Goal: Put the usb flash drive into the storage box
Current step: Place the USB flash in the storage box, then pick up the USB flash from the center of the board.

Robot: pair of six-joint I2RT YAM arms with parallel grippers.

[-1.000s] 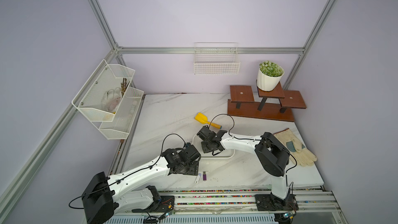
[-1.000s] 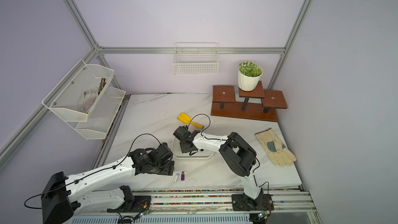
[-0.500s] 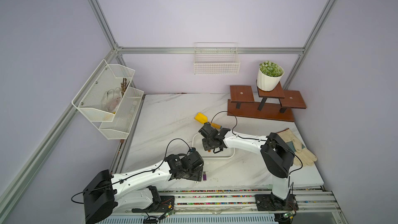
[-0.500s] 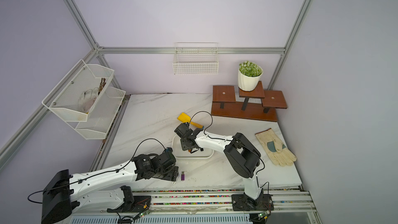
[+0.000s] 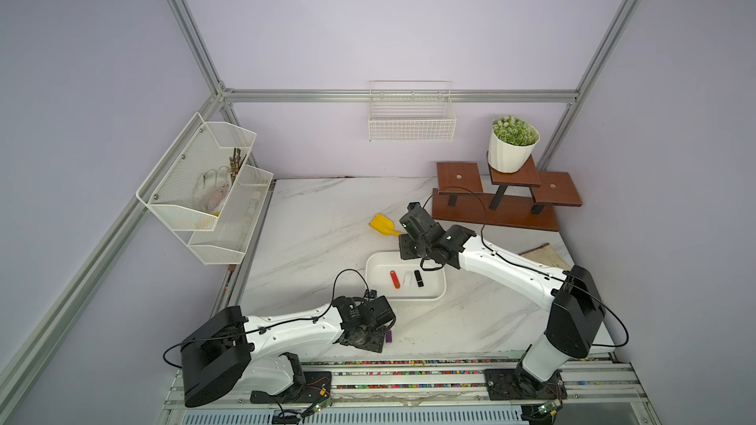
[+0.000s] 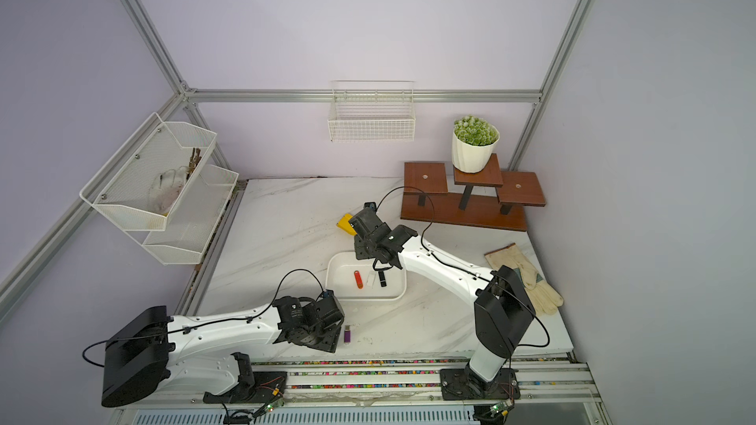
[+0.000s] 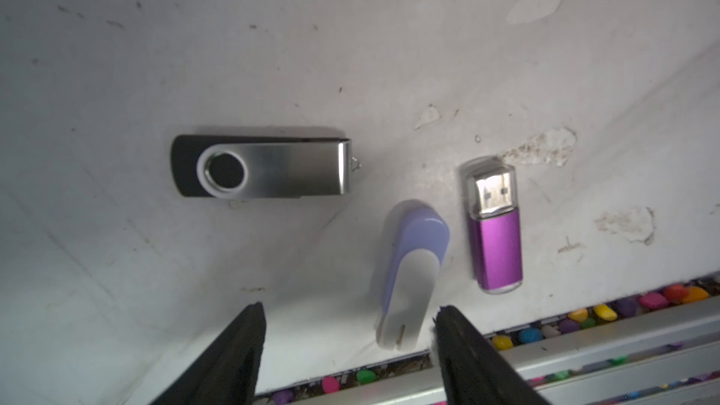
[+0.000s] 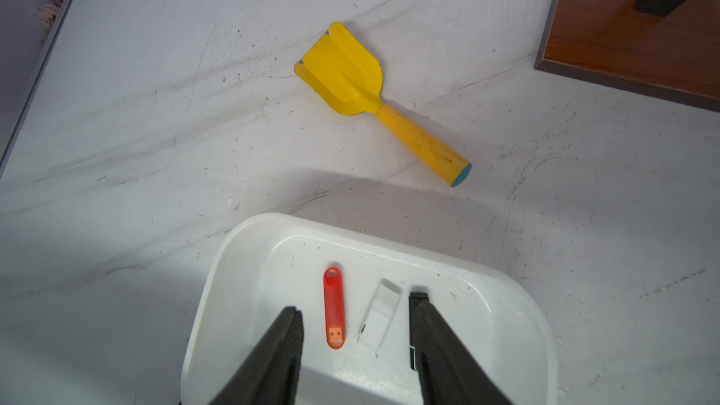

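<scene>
Three flash drives [image 8: 334,307] are lying in the storage box [image 8: 241,251]; right gripper [image 8: 355,303] is hovering above, left gripper [image 7: 348,307] flanking lavender drive [image 7: 409,266], both with jaws apart.

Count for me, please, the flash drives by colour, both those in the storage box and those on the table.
red drive: 1
white drive: 1
black drive: 1
black-and-silver drive: 1
lavender-and-white drive: 1
purple drive: 1
Total: 6

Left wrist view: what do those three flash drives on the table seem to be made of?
Swivel drive: black plastic body, brushed metal clip, judging by its streaky sheen. Purple drive: metallic-looking shell, probably anodised; clear plastic cap, connector showing through. Lilac-and-white drive: plastic, apparently smooth, soft highlight only.
</scene>
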